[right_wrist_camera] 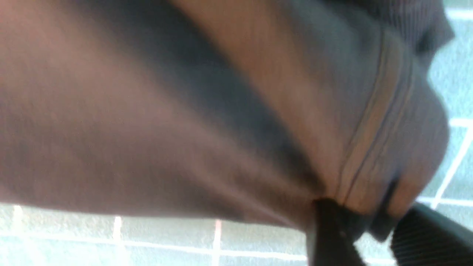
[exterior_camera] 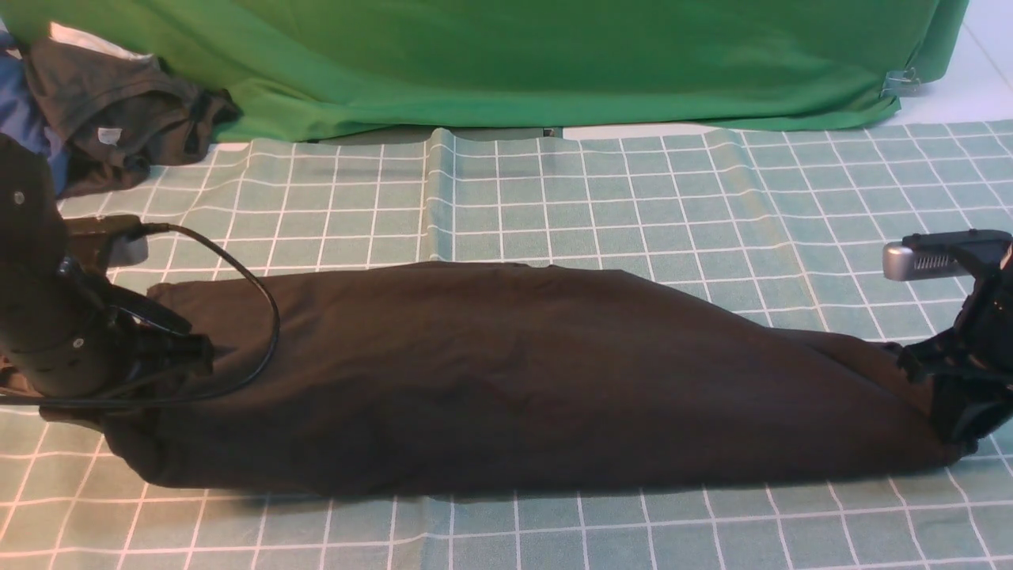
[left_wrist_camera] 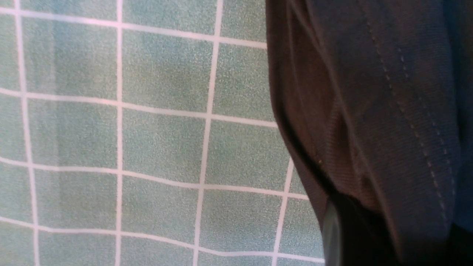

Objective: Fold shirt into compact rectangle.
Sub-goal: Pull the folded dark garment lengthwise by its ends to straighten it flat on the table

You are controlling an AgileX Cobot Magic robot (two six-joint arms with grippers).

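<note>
The black shirt (exterior_camera: 506,380) lies folded in a long band across the checked tablecloth, left to right. My left gripper (exterior_camera: 186,356) is at the band's left end. In the left wrist view, shirt cloth (left_wrist_camera: 369,111) with a stitched hem drapes over the jaws, and only one dark finger (left_wrist_camera: 330,229) shows. My right gripper (exterior_camera: 954,412) is at the right end. In the blurred right wrist view its fingers (right_wrist_camera: 329,240) stand apart, with a fold of the shirt's hem (right_wrist_camera: 377,166) hanging between them and tablecloth showing through the gap.
A big bright green cloth (exterior_camera: 554,63) drapes along the back. A smaller dark grey-brown garment with a pale tag (exterior_camera: 119,111) is heaped at the back left. The green checked tablecloth (exterior_camera: 601,198) has a raised crease near the middle.
</note>
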